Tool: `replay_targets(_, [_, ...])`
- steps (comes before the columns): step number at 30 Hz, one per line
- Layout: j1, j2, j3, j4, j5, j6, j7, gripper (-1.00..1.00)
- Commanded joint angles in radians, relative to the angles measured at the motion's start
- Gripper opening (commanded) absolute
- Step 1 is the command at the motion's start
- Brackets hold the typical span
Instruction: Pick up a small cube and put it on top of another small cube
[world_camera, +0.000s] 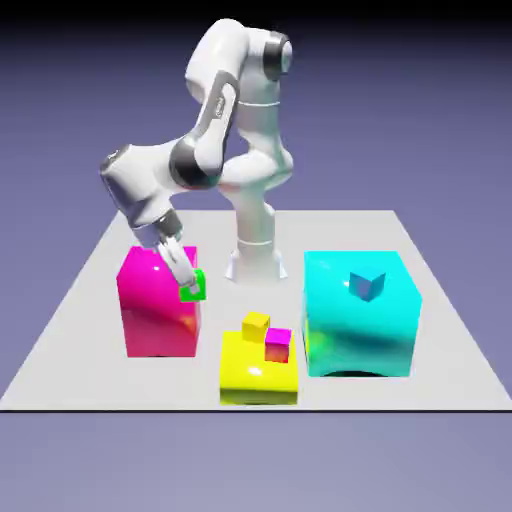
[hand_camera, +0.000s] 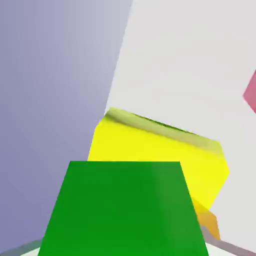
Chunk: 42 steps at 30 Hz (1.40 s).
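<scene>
Exterior view, left side: a big magenta block (world_camera: 157, 305) stands on the grey table (world_camera: 80, 340), toward the left edge. The white arm (world_camera: 215, 120) bends down from its base at the far middle of the table, and its forearm ends over this block's top right corner. The gripper (world_camera: 188, 287) points down and slightly right, its jaws closed on the tiny green cube (world_camera: 192, 288) — the cube is clamped between the fingers and lifted clear of the table, level with the block's upper right edge, in front of its right side.

Centre: a big yellow block (world_camera: 258, 372) sits at the near edge of the table. Two small cubes rest on its top face: a tiny yellow cube (world_camera: 256, 325) at the far left of the top, and the tiny magenta cube (world_camera: 277, 344), with a reddish-orange face, just beside it on the near right. The two appear to touch at a corner. The magenta cube's top carries nothing; the green cube is up and to its left, apart from it.

Right side: a big cyan block (world_camera: 360, 318) stands apart from the yellow block, with a tiny blue cube (world_camera: 366, 286) on its top.

Hand view: the green cube (hand_camera: 124, 210) fills the lower middle, held large between the fingertips, which it mostly hides. Beyond it lies the yellow block (hand_camera: 160, 152), on the pale table (hand_camera: 190, 60). A strip of pink — identity cannot be told — cuts in at the right edge.
</scene>
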Motion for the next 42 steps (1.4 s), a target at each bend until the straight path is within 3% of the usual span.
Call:
replay_targets(1, [0.023, 0.012, 0.009, -0.014, 0.014, 0.006, 0.043, -1.00])
replay_targets(6, [0.147, 0.024, 0.026, -0.050, 0.046, 0.028, 0.172, -1.00])
replay_targets(42, [-1.094, 0.080, 1.330, -0.103, 0.001, 0.215, 0.201, -1.00])
